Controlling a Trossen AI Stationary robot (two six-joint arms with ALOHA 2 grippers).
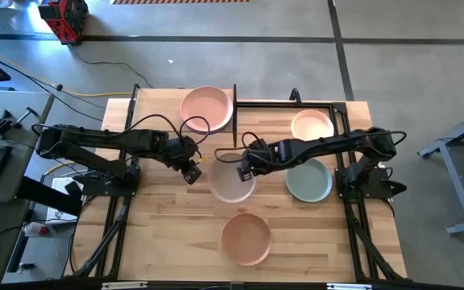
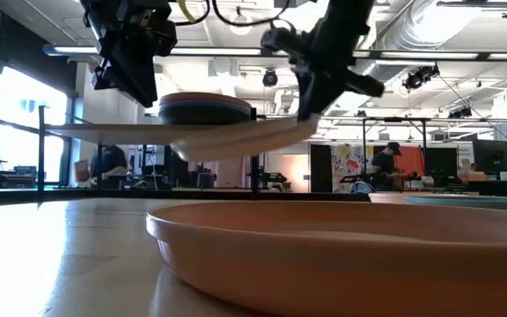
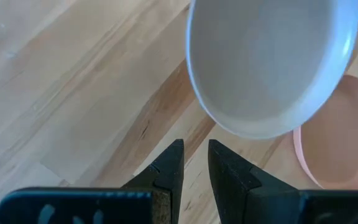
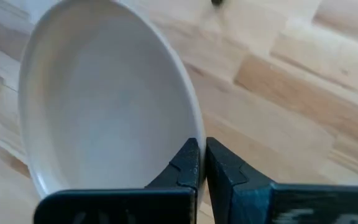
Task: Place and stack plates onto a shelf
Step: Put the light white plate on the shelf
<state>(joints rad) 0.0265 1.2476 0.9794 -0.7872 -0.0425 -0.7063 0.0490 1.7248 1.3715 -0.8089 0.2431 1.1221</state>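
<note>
**Cream plate lifted by its rim at mid-table**

Left gripper (image 1: pixel 190 172) hovers beside it, fingers slightly apart, empty. Pink plate (image 1: pixel 207 108) tops the shelf (image 1: pixel 268 102) stack. Right gripper (image 1: pixel 244 171) is clamped on the cream plate (image 1: pixel 232 180), clear of the table (image 1: pixel 159 234). Peach plate (image 1: pixel 246 238) sits nearer the front edge; green plate (image 1: pixel 308 180) and beige plate (image 1: pixel 312 126) lie rightward.
</note>
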